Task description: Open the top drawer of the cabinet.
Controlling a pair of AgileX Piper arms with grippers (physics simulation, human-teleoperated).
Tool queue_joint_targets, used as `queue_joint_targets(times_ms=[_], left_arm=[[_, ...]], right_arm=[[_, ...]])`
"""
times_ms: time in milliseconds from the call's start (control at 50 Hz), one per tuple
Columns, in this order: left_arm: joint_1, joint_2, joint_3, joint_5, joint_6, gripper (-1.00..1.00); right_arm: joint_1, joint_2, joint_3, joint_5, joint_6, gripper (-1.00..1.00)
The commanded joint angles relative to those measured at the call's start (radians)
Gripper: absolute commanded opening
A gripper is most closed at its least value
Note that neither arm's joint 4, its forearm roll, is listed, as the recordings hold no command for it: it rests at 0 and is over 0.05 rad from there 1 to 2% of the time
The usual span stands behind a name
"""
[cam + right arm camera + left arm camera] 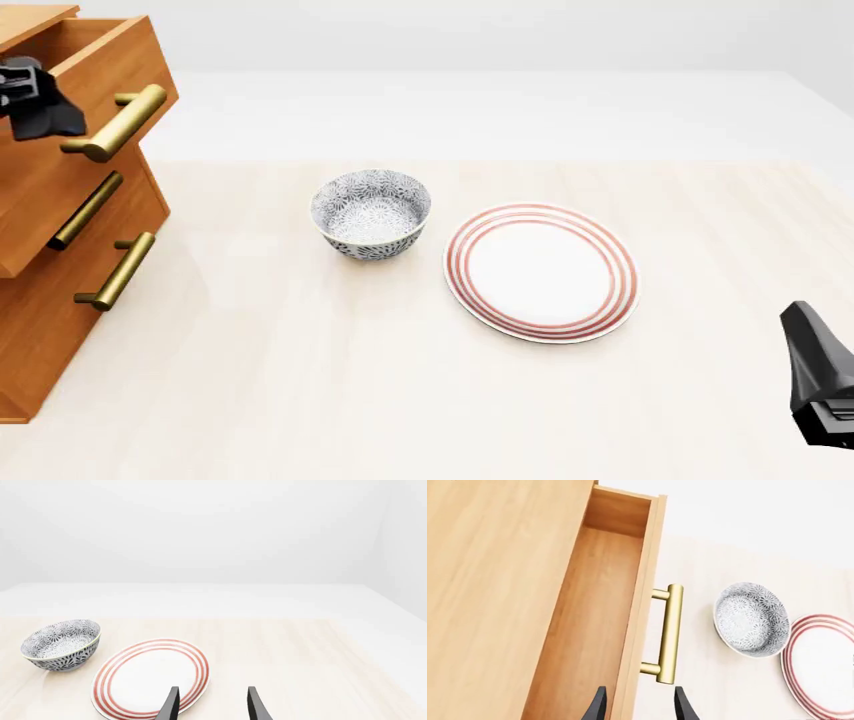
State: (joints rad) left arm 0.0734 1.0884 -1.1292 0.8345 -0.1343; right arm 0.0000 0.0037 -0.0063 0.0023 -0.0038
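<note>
The cabinet (30,20) stands at the table's left edge; its top surface fills one side of the left wrist view (494,580). The top drawer (594,620) is pulled out, and its empty inside shows. Its brass bar handle (668,632) also shows in the front view (118,122). My left gripper (640,707) is open, with its fingertips either side of the drawer's front panel near one end of the handle, touching nothing I can see. In the front view it (47,118) hangs over the open drawer. My right gripper (821,380) is open and empty at the front right.
A patterned grey bowl (371,212) and a red-ringed white plate (541,270) sit mid-table. Both also show in the right wrist view, bowl (61,644) and plate (152,677). Two lower drawers with brass handles (87,210) (118,270) sit below the top one.
</note>
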Motion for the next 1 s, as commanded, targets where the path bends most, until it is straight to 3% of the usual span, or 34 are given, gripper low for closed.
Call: queue_joint_targets(times_ms=[20,1000], left_arm=[[-0.04,0.031,0.017,-0.02,-0.005,1.0],[-0.271,0.128,-0.002,-0.018,0.003,1.0]], right_arm=[[0.0,0.0,0.0,0.0,0.0,1.0],[0.0,0.0,0.0,0.0,0.0,1.0]])
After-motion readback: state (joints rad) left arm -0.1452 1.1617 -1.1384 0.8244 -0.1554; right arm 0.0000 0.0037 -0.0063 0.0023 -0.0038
